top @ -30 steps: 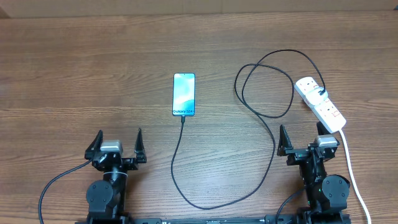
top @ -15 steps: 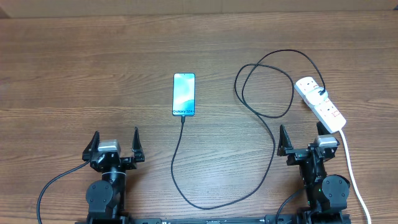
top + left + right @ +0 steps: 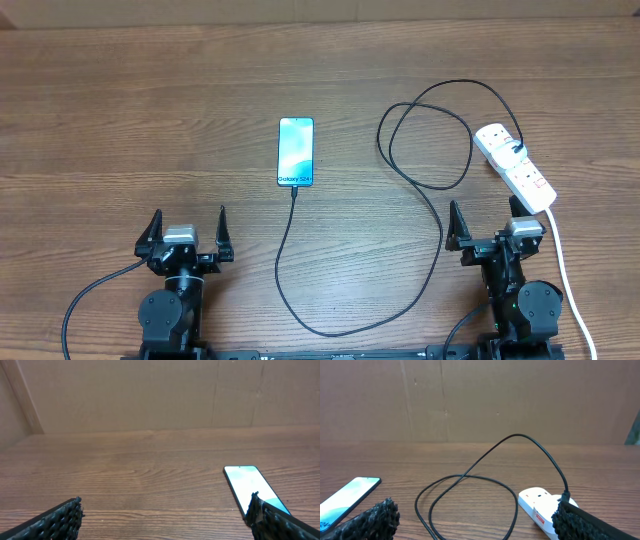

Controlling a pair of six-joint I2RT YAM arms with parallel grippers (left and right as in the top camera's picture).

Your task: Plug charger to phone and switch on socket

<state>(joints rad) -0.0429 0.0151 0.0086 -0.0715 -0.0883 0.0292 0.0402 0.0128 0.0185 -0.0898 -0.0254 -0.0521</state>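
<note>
Though both arms are set back at the near edge, the wooden table is seen bearing everything else. The charger is laid in a long sweep across its right half and looped once beside the socket. The left gripper and right gripper are held with fingers spread wide, nothing between them. The socket is set at the far right, its white cord trailed toward the near edge. The phone is placed face up near the middle, and the charger's plug is seen touching its near end
</note>
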